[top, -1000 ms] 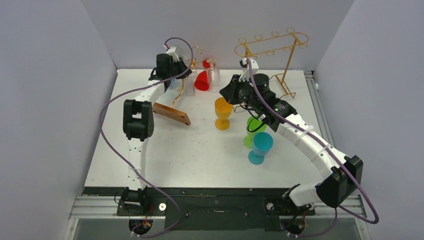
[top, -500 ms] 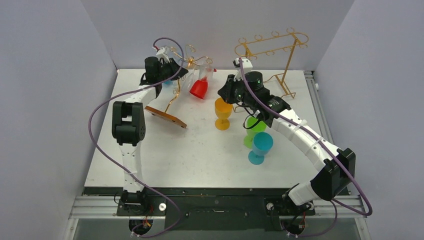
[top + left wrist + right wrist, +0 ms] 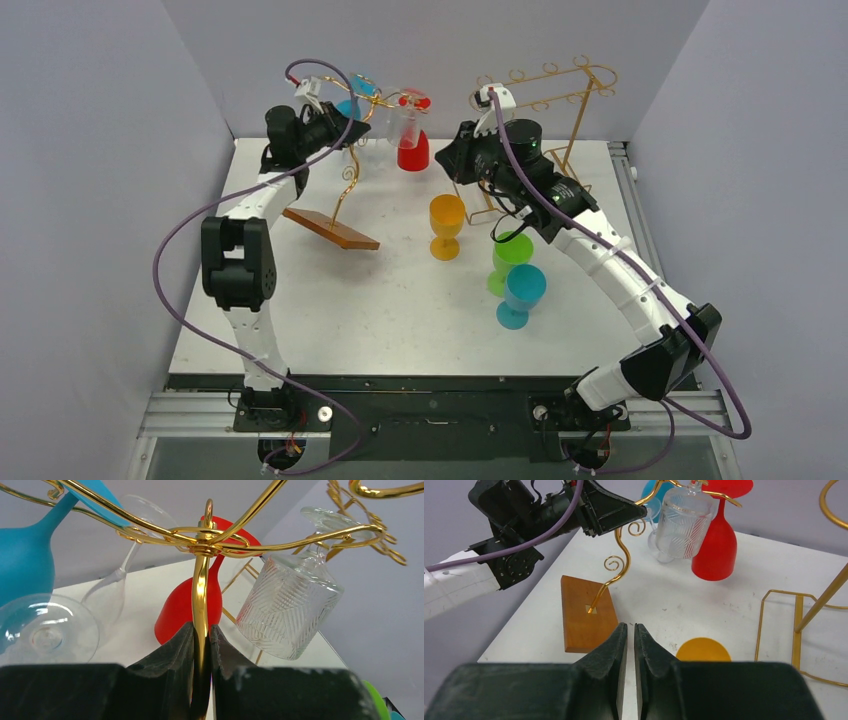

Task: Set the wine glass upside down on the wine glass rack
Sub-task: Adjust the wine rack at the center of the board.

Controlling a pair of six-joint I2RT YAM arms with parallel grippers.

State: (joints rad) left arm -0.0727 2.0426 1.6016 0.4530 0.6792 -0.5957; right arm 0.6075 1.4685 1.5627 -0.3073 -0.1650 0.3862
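**Hazards**
1. My right arm reaches over the teal glass point(image 3: 522, 292) and the green glass point(image 3: 512, 255). A low swing of that arm would knock them over.
2. My left gripper point(image 3: 201, 635) pinches only the thin gold stem of the wine glass rack point(image 3: 349, 180). The rack hangs at the far left, its wooden base point(image 3: 330, 228) tilted and apparently clear of the table point(image 3: 400, 320). The load sits above the pinch, so the stem may twist in my jaws. Any further lean could let the hung glasses slide off their curls.
3. My right gripper point(image 3: 630, 630), jaws pressed together on nothing, hovers near the rack. A bump there would shake the glasses loose.

**Count**
- Standing glasses: three, namely the teal, the green and the orange glass point(image 3: 446, 222).
- Glasses hung upside down:
  - one red glass point(image 3: 716, 550)
  - one patterned clear glass point(image 3: 290, 605)
  - one blue glass point(image 3: 25, 565)
  - at least one plain clear glass point(image 3: 107, 597)
- Racks: two, counting the frame rack point(image 3: 545, 85) at the back right.
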